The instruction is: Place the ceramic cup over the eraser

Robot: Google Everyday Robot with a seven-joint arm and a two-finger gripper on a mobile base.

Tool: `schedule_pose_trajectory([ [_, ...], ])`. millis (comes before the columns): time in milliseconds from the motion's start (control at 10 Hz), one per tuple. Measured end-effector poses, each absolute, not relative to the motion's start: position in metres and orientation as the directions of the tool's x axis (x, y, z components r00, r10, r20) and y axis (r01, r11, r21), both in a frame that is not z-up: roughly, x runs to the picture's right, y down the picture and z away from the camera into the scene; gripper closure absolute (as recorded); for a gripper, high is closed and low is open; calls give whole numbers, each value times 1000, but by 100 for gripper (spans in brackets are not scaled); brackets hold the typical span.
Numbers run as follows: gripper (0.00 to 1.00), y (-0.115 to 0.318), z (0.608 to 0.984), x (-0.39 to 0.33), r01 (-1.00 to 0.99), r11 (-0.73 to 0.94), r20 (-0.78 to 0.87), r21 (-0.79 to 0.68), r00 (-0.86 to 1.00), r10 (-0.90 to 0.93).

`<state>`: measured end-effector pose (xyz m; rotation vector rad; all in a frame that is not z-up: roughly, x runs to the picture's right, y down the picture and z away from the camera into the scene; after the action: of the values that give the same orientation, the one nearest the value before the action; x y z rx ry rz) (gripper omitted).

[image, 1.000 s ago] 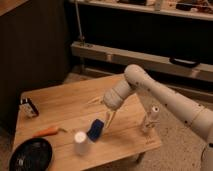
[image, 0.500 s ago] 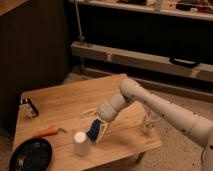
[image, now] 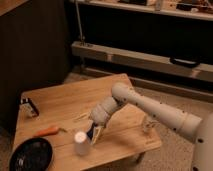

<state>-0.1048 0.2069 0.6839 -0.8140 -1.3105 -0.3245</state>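
Observation:
The ceramic cup (image: 81, 143), small, white and without a handle, stands upright near the table's front edge. Just right of it lies a small blue block (image: 91, 134), partly hidden by my gripper (image: 95, 132). The gripper hangs low over the block, open, its pale fingers (image: 99, 135) pointing more sideways than down; whether they touch it I cannot tell. The arm reaches in from the right. I cannot tell which thing is the eraser: the blue block or a black-and-white object (image: 29, 107) at the table's left edge.
An orange carrot (image: 48, 131) lies left of the cup, with a black round plate (image: 30, 155) at the front left corner. A clear bottle (image: 148, 125) stands near the right edge of the wooden table (image: 65, 102). Dark shelving runs behind.
The arm has swung left and down, bringing the gripper from above the table's middle onto the blue block beside the cup. The cup has stayed in place.

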Motion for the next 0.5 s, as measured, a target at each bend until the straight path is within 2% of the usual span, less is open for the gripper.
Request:
schedule_pose_trajectory([
  [500, 20, 236, 690, -107, 630, 686, 929, -365, 201, 310],
])
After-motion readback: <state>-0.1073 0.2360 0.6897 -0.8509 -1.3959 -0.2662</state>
